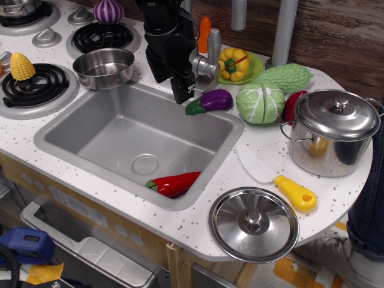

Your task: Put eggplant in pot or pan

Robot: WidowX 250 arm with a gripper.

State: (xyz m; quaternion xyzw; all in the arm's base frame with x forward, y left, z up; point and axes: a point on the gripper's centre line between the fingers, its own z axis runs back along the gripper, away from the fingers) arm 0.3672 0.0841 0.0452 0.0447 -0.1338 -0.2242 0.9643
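Note:
The eggplant (211,100), glossy purple with a green stem cap, lies on its side on the counter at the sink's back right rim. The small shiny steel pot (104,68) stands empty at the sink's back left corner, beside the stove burners. My gripper (183,91) hangs from the black arm just above the sink's back edge, a little left of the eggplant and right of the pot. It holds nothing. Its fingers overlap from this side, so the gap between them does not show.
A red chili pepper (174,183) lies in the sink (90,129). A cabbage (260,103), a green gourd (282,78), a lidded stockpot (332,131), a loose lid (254,223), a yellow-handled knife (296,192), the faucet (210,57), corn (22,66) and an onion (108,11) surround it.

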